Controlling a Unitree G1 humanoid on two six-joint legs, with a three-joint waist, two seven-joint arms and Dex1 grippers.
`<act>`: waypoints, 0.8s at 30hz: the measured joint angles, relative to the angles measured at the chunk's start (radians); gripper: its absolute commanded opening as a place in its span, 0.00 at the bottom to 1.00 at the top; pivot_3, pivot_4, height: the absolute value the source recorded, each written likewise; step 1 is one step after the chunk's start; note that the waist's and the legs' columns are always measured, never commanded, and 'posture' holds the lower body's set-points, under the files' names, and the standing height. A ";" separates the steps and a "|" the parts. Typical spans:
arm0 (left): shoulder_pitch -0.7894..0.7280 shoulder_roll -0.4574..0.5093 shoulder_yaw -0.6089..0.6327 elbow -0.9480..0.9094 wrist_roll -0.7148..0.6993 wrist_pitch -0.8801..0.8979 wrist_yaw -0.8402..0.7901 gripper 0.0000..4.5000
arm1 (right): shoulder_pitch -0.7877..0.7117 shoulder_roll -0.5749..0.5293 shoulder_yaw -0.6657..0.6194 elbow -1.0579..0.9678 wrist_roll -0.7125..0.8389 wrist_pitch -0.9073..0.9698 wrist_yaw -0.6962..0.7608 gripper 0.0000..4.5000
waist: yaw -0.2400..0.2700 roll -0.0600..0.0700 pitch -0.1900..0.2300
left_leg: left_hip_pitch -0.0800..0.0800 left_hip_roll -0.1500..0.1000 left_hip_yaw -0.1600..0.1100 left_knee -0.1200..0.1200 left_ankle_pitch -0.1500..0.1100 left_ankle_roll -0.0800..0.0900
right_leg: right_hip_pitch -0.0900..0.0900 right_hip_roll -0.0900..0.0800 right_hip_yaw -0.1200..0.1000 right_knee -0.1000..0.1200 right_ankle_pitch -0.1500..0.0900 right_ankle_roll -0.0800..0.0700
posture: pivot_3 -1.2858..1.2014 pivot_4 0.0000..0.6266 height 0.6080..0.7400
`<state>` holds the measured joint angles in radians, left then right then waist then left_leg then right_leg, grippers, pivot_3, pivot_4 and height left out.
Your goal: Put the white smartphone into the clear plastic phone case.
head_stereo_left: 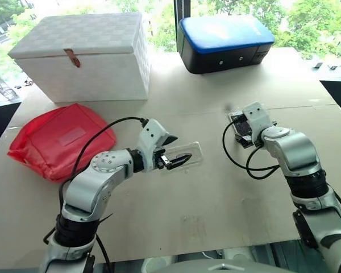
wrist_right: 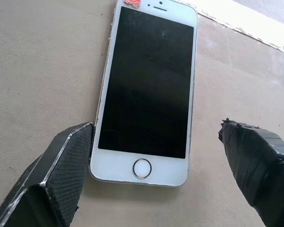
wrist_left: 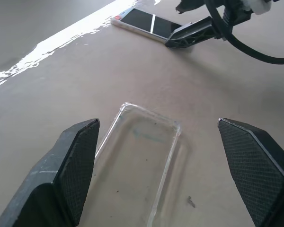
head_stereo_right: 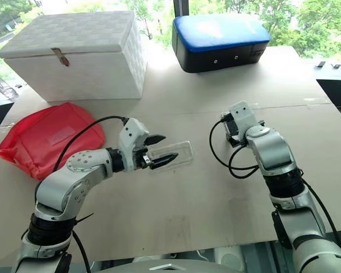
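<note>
On bench, white smartphone (wrist_right: pixel 144 92) lies flat, screen up, at 2 o'clock; right tool (wrist_right: pixel 156 179) wide open straddling it, empty. Clear plastic phone case (wrist_left: pixel 139 170) at centre, left tool (wrist_left: pixel 168 175) wide open, empty. Phone likely stiff, slippery, fragile: pinch long edges.

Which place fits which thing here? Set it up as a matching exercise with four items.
Things:
1 phone
2 case
3 red bag
4 white box

Places:
A left edge of table, in front of the box
B between the left fingers
C far left of table
D between the right fingers

Pairs: 1-D, 2-B, 3-A, 4-C
</note>
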<state>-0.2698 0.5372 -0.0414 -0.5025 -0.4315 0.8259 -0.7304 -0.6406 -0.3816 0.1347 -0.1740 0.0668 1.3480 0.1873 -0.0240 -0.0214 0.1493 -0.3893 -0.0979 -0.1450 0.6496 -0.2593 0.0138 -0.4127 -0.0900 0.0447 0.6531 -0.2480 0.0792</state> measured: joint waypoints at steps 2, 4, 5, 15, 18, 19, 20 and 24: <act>0.005 0.002 0.001 0.000 -0.007 -0.047 -0.023 0.90 | 0.007 0.023 -0.047 0.026 0.014 -0.036 0.004 1.00 | 0.004 0.000 0.000 | 0.000 0.000 0.001 0.000 0.000 0.000 | 0.000 0.000 0.000 0.000 0.000 0.000 | 0.52 0.24 1.00; 0.017 -0.002 0.002 0.001 -0.006 -0.100 -0.034 0.90 | 0.008 0.038 -0.080 0.055 0.037 -0.075 0.026 1.00 | 0.004 0.000 0.000 | 0.000 0.000 0.001 0.000 0.000 0.000 | 0.000 0.000 0.001 0.000 0.000 0.000 | 0.52 0.24 1.00; 0.022 -0.008 0.003 0.002 -0.005 -0.131 -0.038 0.90 | 0.008 0.041 -0.089 0.073 0.047 -0.098 0.037 1.00 | 0.004 0.000 0.000 | 0.000 0.000 0.001 0.000 0.000 0.000 | 0.000 0.000 0.001 -0.001 0.000 0.000 | 0.52 0.24 1.00; 0.071 -0.038 0.062 0.002 -0.082 -0.296 -0.063 0.90 | -0.042 0.003 -0.092 0.263 0.081 -0.239 0.159 1.00 | 0.004 0.000 0.000 | 0.004 0.001 0.002 0.000 0.000 0.000 | 0.002 0.001 0.001 0.001 0.001 -0.001 | 0.52 0.24 1.00; 0.078 -0.040 0.076 0.002 -0.089 -0.316 -0.060 0.90 | -0.053 0.001 -0.092 0.300 0.081 -0.261 0.176 1.00 | 0.004 -0.001 0.000 | 0.008 0.002 0.002 0.000 0.000 0.000 | 0.006 0.001 0.001 0.001 0.001 -0.001 | 0.52 0.24 1.00; 0.083 -0.040 0.077 0.001 -0.093 -0.323 -0.059 0.90 | -0.061 0.002 -0.092 0.318 0.081 -0.266 0.181 1.00 | 0.004 -0.001 -0.001 | 0.009 0.002 0.002 0.000 0.000 0.000 | 0.006 0.002 0.001 0.000 0.001 -0.001 | 0.52 0.24 1.00; 0.090 -0.040 0.077 -0.002 -0.096 -0.333 -0.059 0.92 | -0.071 0.002 -0.092 0.341 0.081 -0.273 0.186 0.89 | 0.003 -0.002 -0.001 | 0.009 0.002 0.002 0.000 0.000 0.001 | 0.007 0.002 0.001 0.000 0.001 -0.002 | 0.52 0.24 1.00; 0.118 -0.033 0.078 -0.021 -0.105 -0.339 -0.051 0.92 | -0.083 -0.005 -0.095 0.389 0.079 -0.306 0.204 0.63 | 0.002 -0.005 -0.003 | 0.010 0.003 0.002 0.000 0.000 0.000 | 0.007 0.003 0.001 0.001 0.003 -0.002 | 0.52 0.24 1.00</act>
<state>-0.1522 0.5039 0.0366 -0.5237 -0.5365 0.4873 -0.7815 -0.7234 -0.3863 0.0396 0.2148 0.1459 1.0420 0.3912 -0.0216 -0.0266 0.1461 -0.3797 -0.0952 -0.1426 0.6497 -0.2596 0.0143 -0.4058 -0.0874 0.0459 0.6538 -0.2454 0.0769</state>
